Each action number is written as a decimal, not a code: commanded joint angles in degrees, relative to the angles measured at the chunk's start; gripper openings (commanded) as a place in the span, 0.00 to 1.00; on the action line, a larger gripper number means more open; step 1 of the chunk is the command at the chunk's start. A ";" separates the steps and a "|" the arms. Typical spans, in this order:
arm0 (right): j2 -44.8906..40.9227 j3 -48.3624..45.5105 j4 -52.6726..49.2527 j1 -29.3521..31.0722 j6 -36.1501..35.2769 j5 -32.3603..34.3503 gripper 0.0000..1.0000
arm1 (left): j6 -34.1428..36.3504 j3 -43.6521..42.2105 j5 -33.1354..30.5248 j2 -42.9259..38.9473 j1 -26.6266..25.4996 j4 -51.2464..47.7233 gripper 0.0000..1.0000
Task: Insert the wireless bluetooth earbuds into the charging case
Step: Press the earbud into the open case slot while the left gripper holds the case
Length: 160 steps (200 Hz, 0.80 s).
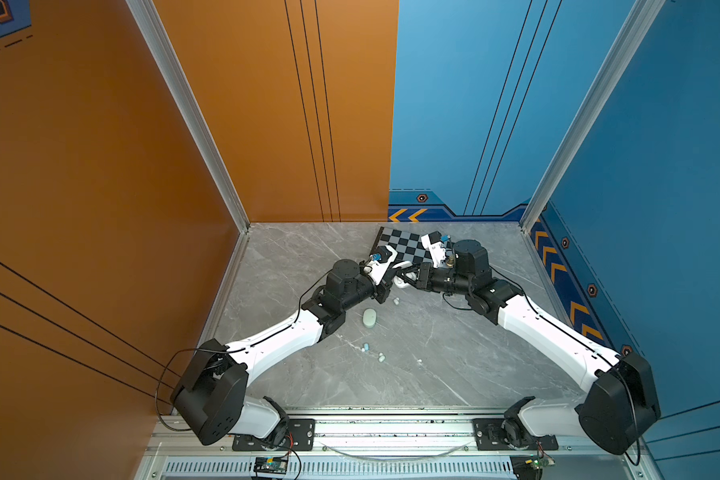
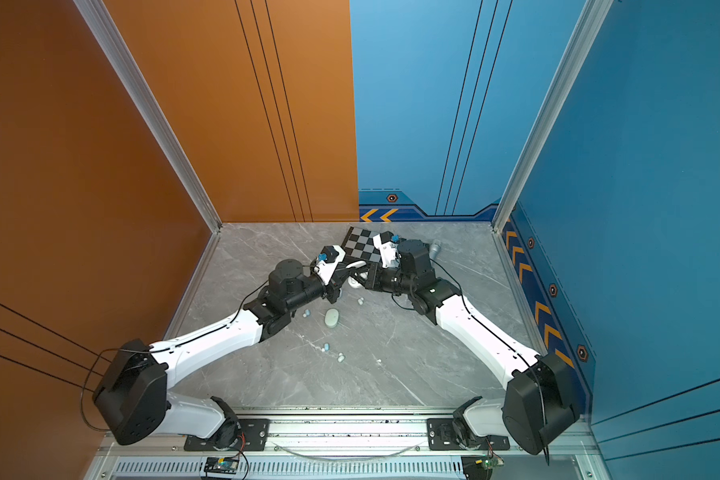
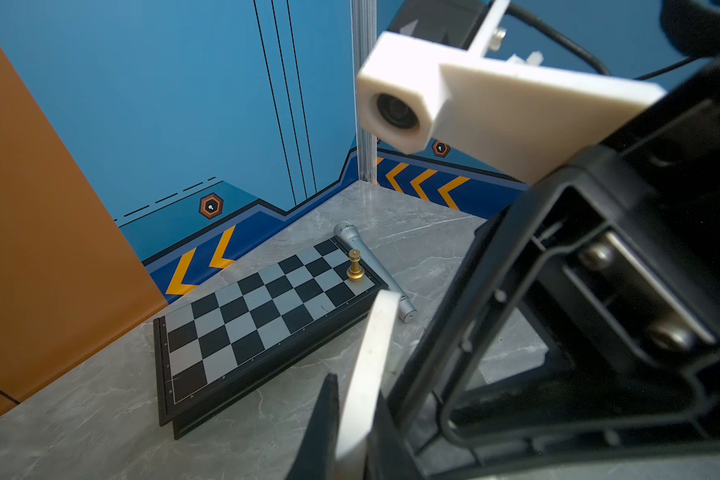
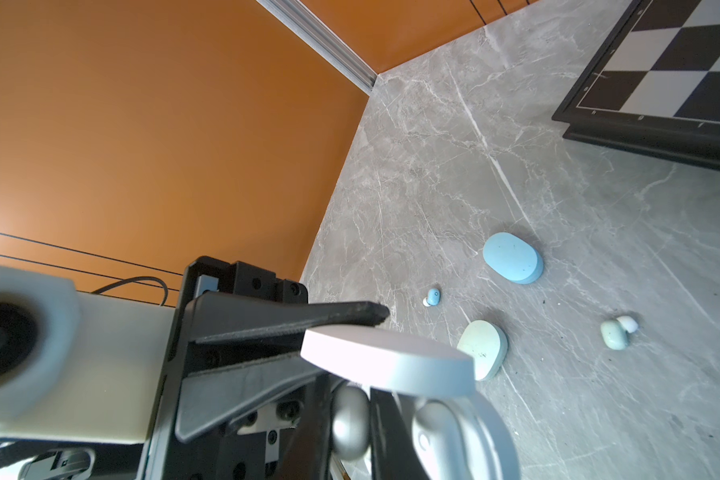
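Carefully: the left tool (image 4: 350,332) is clamped on the white case's lid (image 4: 391,361), just beside the chessboard (image 4: 682,62); the right tool (image 1: 409,279), seemingly pinched on a white earbud (image 4: 350,419), should square it over its socket before pressing.

Open tabletop (image 1: 433,374) in front; chessboard (image 1: 404,245) and microphone (image 3: 346,230) at back.

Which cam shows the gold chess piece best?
Left wrist: the gold chess piece stands upright and unobstructed on a corner of the chessboard. In a top view it is only a tiny gold speck beside the right arm. The right wrist view does not show it.
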 commanded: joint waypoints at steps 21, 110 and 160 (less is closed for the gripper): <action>1.04 -0.79 0.61 0.84 -0.27 2.23 0.13 | -0.25 1.52 0.92 -1.63 -0.61 2.10 0.00; 2.70 0.55 0.39 1.55 -1.02 2.60 0.13 | 0.08 0.97 1.02 -2.41 -0.62 2.19 0.00; 3.39 1.36 0.31 2.07 -1.09 4.13 0.13 | -0.02 0.84 0.91 -2.40 -0.60 2.19 0.00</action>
